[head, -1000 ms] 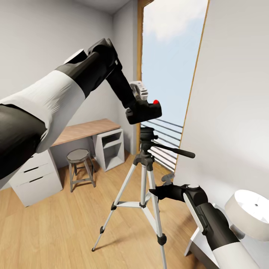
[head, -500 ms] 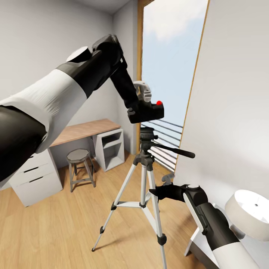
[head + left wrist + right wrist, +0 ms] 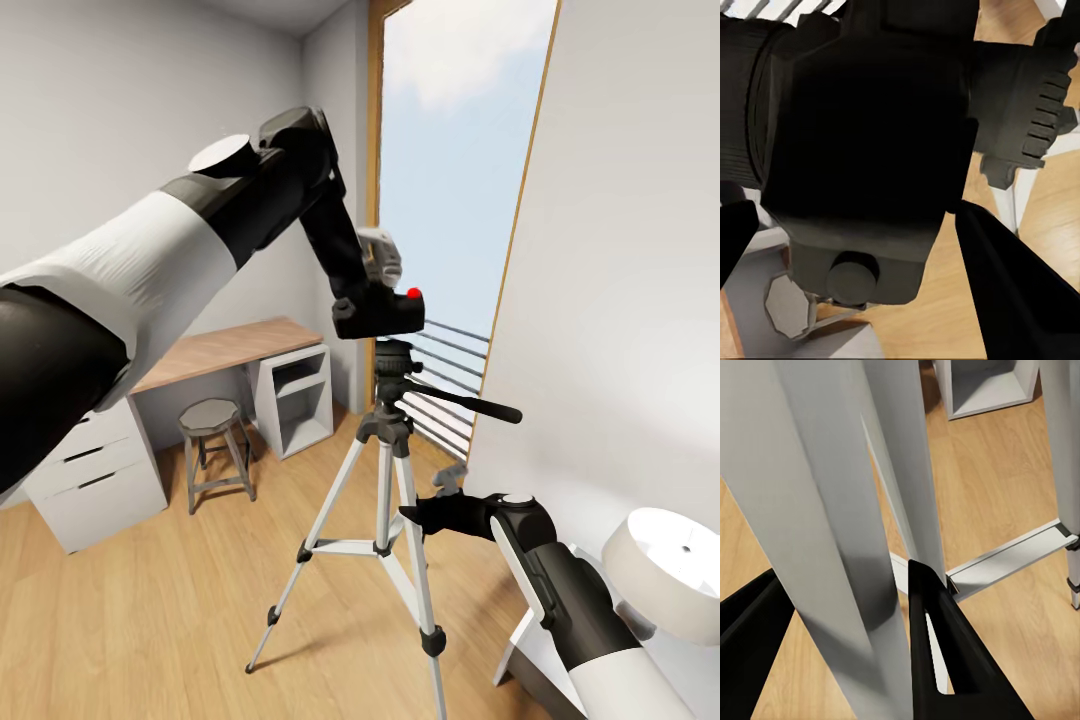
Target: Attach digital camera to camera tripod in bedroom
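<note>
The black digital camera (image 3: pixel 380 313), with its red button (image 3: pixel 413 293) on top, hangs in my left gripper (image 3: pixel 372 290), which is shut on it. The camera sits just above the black head (image 3: pixel 395 358) of the camera tripod (image 3: pixel 385 470), almost touching it. In the left wrist view the camera body (image 3: pixel 862 127) lies between the two dark fingers (image 3: pixel 1009 289). Lower down, my right gripper (image 3: pixel 415 515) is at a silver tripod leg (image 3: pixel 832 547). Its fingers (image 3: pixel 941 652) are closed on either side of that leg.
The tripod stands on the wood floor (image 3: pixel 150 620) before a tall window (image 3: pixel 450 170). Its pan handle (image 3: pixel 465 402) points right. A small grey stool (image 3: pixel 212 450), a desk (image 3: pixel 215 350) with white drawers (image 3: pixel 90 475) and an open shelf unit (image 3: pixel 295 400) stand at the left. A white round lamp (image 3: pixel 670 570) is at lower right.
My left arm has brought the camera down and slightly left, closer to the tripod head. The right arm and the tripod have not moved.
</note>
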`<state>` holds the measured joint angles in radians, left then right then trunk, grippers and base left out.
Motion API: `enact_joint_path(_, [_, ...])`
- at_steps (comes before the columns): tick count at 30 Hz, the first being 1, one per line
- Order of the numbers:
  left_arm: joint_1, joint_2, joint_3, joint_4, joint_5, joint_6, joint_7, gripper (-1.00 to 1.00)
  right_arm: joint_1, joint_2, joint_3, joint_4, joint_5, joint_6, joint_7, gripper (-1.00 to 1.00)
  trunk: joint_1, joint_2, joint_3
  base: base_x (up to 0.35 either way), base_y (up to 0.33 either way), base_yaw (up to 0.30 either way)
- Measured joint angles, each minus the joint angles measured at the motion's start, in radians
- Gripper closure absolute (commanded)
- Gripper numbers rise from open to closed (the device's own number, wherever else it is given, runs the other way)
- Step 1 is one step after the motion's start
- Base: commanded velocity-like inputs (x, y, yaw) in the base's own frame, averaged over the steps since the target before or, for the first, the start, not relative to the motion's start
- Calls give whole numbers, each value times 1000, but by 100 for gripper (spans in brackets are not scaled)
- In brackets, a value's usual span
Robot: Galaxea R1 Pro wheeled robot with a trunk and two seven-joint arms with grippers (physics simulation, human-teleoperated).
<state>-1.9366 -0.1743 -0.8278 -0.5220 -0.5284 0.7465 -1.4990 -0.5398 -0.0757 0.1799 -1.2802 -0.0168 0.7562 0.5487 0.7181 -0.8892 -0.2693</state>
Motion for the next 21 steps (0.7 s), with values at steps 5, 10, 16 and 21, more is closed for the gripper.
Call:
enact_joint_path(5, [27,0,-2,0,-1,1,23,100,0,0,0,-1,0,0,0,100,0,0,0,0,0,0])
enact_joint_path(10, [46,0,-4,0,-5,1,36,100,0,0,0,0,0,0,0,100,0,0,0,0,0,0])
enact_joint_path(16, [51,0,-5,-1,0,1,41,100,0,0,0,0,-1,0,-1,100,0,0,0,0,0,0])
enact_joint_path(21, [52,0,-5,-3,6,0,42,100,0,0,0,0,-1,0,-1,100,0,0,0,0,0,0])
